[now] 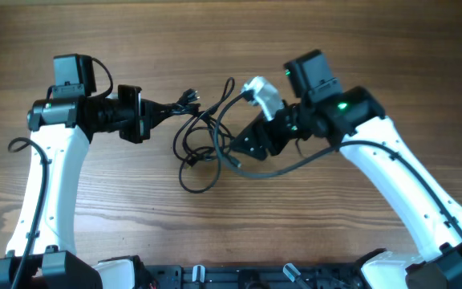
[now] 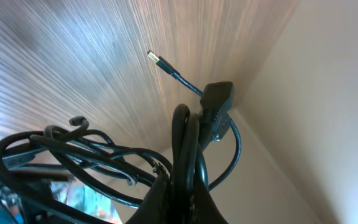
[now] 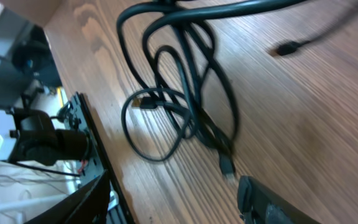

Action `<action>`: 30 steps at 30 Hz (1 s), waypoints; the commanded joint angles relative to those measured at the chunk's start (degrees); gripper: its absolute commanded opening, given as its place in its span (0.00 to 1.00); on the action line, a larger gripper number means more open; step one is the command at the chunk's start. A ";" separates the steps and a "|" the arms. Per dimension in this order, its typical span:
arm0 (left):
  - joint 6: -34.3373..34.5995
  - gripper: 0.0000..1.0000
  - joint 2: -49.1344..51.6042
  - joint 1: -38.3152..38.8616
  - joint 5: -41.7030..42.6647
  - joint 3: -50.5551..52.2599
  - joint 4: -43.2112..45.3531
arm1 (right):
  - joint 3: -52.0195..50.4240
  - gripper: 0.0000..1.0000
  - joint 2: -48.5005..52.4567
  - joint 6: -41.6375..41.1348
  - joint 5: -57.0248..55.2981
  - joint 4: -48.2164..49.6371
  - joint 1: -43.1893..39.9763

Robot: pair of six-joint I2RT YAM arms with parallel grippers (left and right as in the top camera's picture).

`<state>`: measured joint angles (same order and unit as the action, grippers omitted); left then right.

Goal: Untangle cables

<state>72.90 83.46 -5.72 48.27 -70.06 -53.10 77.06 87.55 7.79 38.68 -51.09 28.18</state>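
The cables [image 1: 201, 138] hang as thin black loops tangled above the middle of the wooden table. My left gripper [image 1: 164, 107] is shut on one end of the bundle. In the left wrist view its fingers [image 2: 166, 198] pinch folded black strands [image 2: 184, 140], with a USB plug [image 2: 158, 60] and a black connector [image 2: 219, 94] sticking out beyond them. My right gripper [image 1: 237, 151] sits at the right side of the tangle. It is open [image 3: 173, 186] with nothing between its fingers. A small plug [image 3: 227, 166] hangs above the wood just ahead of its right finger [image 3: 269, 205]. The loops [image 3: 180, 102] stretch out in front.
A thicker black arm wire [image 1: 295, 164] curves below the right wrist. A white part [image 1: 263, 94] sits on the right arm near the tangle. A black rail [image 1: 215, 277] runs along the table's near edge. Another plug end [image 3: 284, 48] hangs apart above bare wood.
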 commanded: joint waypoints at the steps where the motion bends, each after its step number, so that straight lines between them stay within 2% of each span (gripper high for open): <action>1: 1.07 0.04 -0.24 -0.63 9.25 -0.11 0.11 | -0.85 0.69 0.63 1.18 -4.92 1.66 3.37; 3: 1.05 0.04 -0.24 -0.63 9.64 -0.11 -0.72 | -0.85 0.68 0.66 1.03 -11.93 2.29 4.68; 6: 0.87 0.04 -0.24 -0.61 9.92 -0.11 -0.72 | -0.85 0.69 0.63 1.33 -16.74 2.91 4.70; 11: 0.85 0.04 -0.24 -0.61 11.61 -0.11 -0.70 | -0.85 0.66 1.18 6.01 -17.03 3.58 4.74; 21: 0.81 0.04 -0.24 -0.57 13.07 -0.11 -0.70 | -0.92 0.40 2.86 7.17 -17.22 5.42 4.74; 27: -0.68 0.04 -0.24 -0.57 13.22 -0.11 -0.68 | -0.90 0.04 3.30 6.86 -18.80 5.64 4.57; 30: -0.70 0.04 -0.24 -0.57 12.22 -0.11 -0.68 | -0.90 0.04 2.25 3.58 -18.80 5.97 3.34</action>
<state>73.17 83.46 -5.98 58.02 -70.06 -53.74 76.42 90.13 14.63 21.74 -45.76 32.80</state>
